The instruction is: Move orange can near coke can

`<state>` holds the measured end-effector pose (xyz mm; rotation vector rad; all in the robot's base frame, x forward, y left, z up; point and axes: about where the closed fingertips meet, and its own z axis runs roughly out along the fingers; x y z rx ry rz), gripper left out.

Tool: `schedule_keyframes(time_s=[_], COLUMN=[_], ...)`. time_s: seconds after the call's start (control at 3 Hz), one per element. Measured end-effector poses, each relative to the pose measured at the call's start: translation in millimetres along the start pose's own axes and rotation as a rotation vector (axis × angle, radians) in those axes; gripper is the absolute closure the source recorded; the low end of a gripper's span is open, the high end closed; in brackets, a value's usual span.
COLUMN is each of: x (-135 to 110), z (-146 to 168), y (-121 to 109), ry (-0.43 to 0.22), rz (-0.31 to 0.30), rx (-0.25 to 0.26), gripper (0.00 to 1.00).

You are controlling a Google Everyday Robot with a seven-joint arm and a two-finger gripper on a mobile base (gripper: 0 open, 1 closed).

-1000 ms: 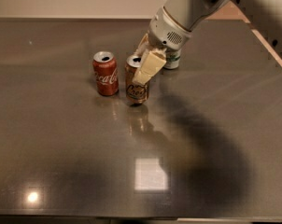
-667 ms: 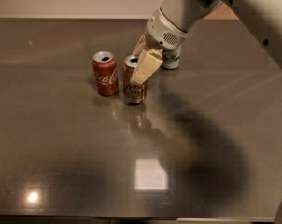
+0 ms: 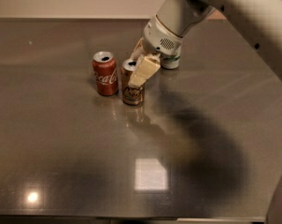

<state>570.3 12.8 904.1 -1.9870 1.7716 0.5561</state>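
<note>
**While the claw (image 3: 140,70) sits at its top, the orange can (image 3: 133,90) stands beside the coke can (image 3: 105,74)**

As the camera view shows it, the desk (image 3: 61,148) is a dark grey, glossy surface that fills nearly the whole frame, with a pale strip of wall along the top edge. A bright square reflection (image 3: 151,174) lies at lower centre. A small round glint (image 3: 32,197) lies at lower left. A broad soft shadow (image 3: 211,143) spreads over the right half.

The coke can stands upright left of centre in the upper half, its white script facing the camera and its silver top showing. The orange can stands upright on the desk just to the right of it. The two are close together, with only a thin sliver of desk between them.

The arm (image 3: 239,8), light grey, comes in from the upper right corner and ends in a white wrist housing (image 3: 166,31) above and to the right of the orange can. The claw's cream-coloured end lies over the upper right side of that can. Whether the claw is pinching the can or only resting against it cannot be told.

A white-green can (image 3: 172,61) stands further back, right of the orange can, and is mostly hidden behind the wrist housing.
</note>
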Motion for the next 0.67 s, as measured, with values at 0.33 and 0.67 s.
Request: schedule_keyframes(time_s=[0.33,0.67], x=[-0.8,-0.9], z=[1.7,1.8], y=[-0.5,-0.5], ry=[-0.001,-0.001], rz=[-0.001,-0.001], rx=[-0.001,-0.001], gripper=[0.0,0.0])
